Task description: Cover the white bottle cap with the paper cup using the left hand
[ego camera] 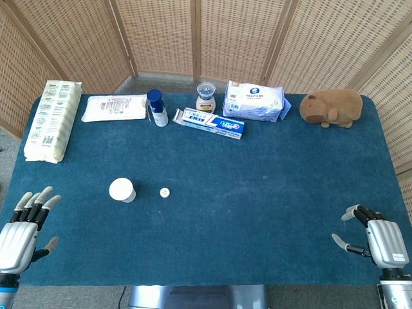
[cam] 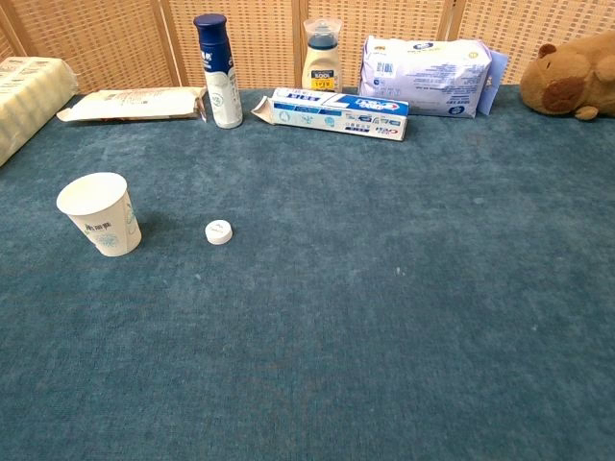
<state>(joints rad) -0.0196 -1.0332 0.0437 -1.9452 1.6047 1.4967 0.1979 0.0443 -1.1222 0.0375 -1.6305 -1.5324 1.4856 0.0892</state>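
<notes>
Your cup (cam: pixel 99 213) stands upright, mouth up, at the chest view's left with the cap (cam: pixel 219 231) just beside it, print unreadable, while your left hand (ego camera: pixel 22 233) and right hand (ego camera: pixel 376 239) spread empty.

The desk (ego camera: pixel 257 212) wears a matt blue cloth with a short, felt-like nap. On its left, the paper cup (cam: pixel 98 212) looks dull white, and the small bottle cap (cam: pixel 219 231) just right of it looks like smooth plastic. Far right, the toy animal (ego camera: pixel 332 107) is brown plush. Both hands, left (ego camera: pixel 22 233) and right (ego camera: pixel 380 241), show pale metallic shells with dark finger segments.
</notes>
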